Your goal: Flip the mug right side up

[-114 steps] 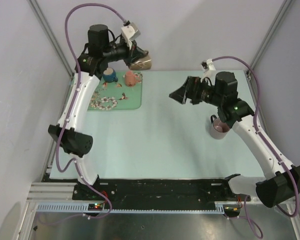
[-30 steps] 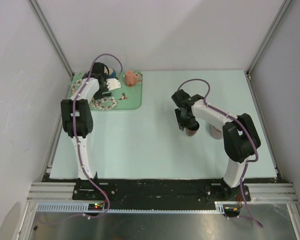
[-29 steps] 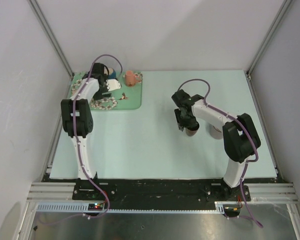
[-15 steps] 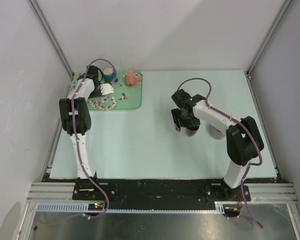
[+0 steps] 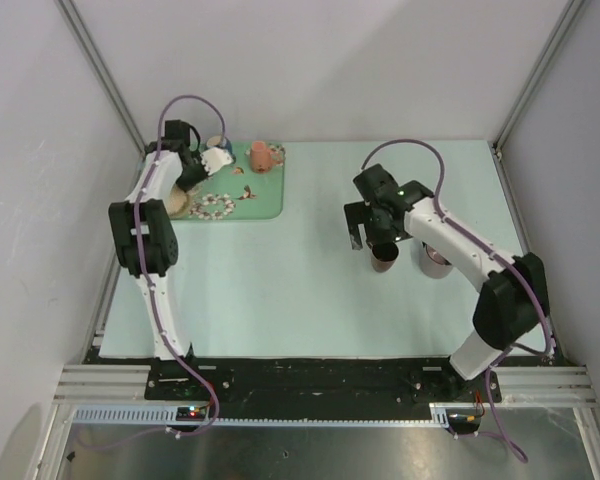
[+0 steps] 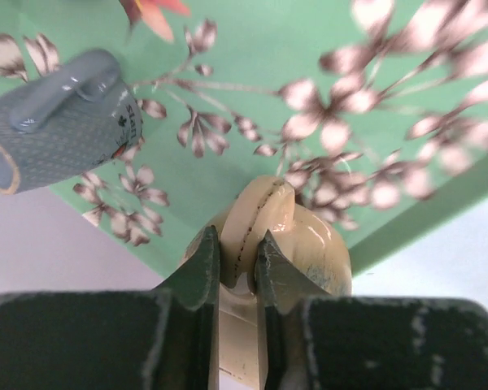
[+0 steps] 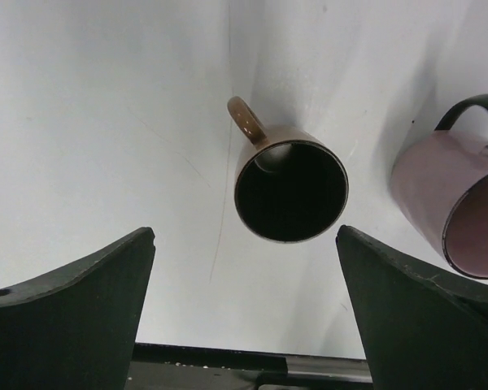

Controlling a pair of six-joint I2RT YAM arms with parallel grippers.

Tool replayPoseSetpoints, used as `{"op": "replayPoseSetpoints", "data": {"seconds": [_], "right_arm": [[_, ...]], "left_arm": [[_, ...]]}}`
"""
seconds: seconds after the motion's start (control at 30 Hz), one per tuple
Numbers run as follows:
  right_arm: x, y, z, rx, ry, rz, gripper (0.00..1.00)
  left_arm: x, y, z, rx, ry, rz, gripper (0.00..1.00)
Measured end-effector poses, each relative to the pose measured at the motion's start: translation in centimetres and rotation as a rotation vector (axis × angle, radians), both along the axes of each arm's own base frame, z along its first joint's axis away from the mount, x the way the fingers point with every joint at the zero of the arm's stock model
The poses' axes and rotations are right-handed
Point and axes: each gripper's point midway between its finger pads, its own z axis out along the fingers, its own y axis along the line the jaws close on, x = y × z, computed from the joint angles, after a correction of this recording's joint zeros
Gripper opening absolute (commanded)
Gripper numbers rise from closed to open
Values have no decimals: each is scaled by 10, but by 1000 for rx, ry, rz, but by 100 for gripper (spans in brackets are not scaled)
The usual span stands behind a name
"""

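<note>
1. the brown mug [image 7: 291, 191] stands right side up on the pale table [image 5: 280, 290], its dark mouth facing up at the right wrist camera. its handle points away from the camera toward the upper left of that view.
2. the right gripper [image 7: 244, 234] hangs above the brown mug with its jaws spread wide and touches nothing. in the top view the mug sits just below the gripper, right of the table's centre.
3. a pink mug [image 7: 439, 195] with a black handle stands just beside the brown mug on its right, close to it but apart.
4. the left gripper [image 6: 236, 244] is at the far left of the table, at the near edge of a green flowered mat [image 6: 252, 49]. its jaws are pinching the handle of a cream mug [image 6: 309, 244].
5. the cream mug's rounded body overlaps the mat's edge. i cannot tell from these views which way its mouth faces.
6. a blue-grey mug [image 6: 61, 122] stands on the mat, near the cream mug but apart from it.
</note>
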Motion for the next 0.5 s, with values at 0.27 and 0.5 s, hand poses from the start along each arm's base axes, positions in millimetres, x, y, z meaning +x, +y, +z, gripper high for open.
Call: {"op": "replayPoseSetpoints", "data": {"seconds": [0.27,0.5], "right_arm": [[2,30,91,308,-215,69,99],[1,106,201,830,-399,273,99]], "left_arm": [[-16,-108,116,-506,-167,101,0],[-78,-240,269,-931,-249,-94,0]]}}
